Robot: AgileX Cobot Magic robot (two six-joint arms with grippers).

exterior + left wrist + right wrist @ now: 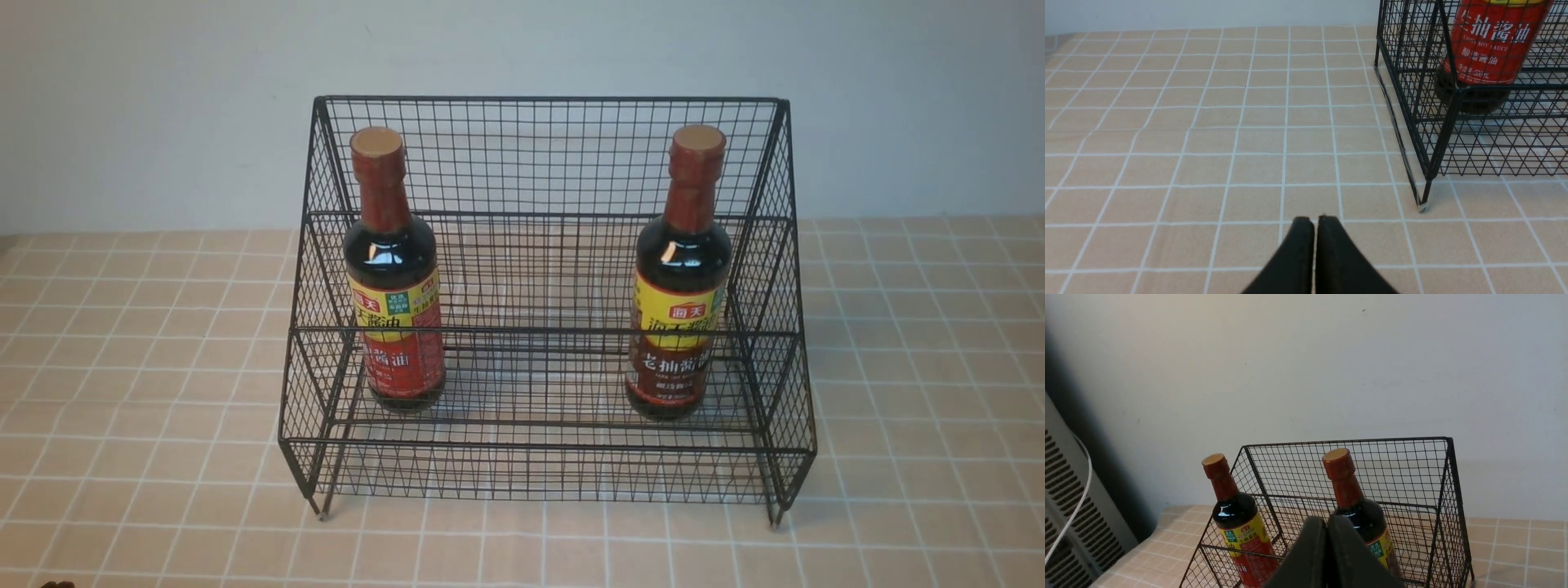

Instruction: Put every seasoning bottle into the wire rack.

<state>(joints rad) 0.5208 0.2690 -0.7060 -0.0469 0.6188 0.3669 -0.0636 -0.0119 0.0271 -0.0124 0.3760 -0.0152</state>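
Wire rack: the black wire rack (545, 269) stands on the tiled table (147, 392), its tall back toward the pale wall (163, 98).
Red-label bottle: and there it is, the red-label bottle (394, 278) upright inside the rack on a lower tier, at the robot's left end, just beside the sloping side.
Brown-label bottle: the brown-label bottle (680, 282) stands upright on that same tier at the right end, well apart from its twin.
Left end effector: the left end effector (1314, 222) is clenched, fingers pressed together on nothing, low over bare tiles near the rack's front foot.
Right end effector: the right end effector (1327, 522) is clenched too, empty, raised above the rack and facing both bottles.
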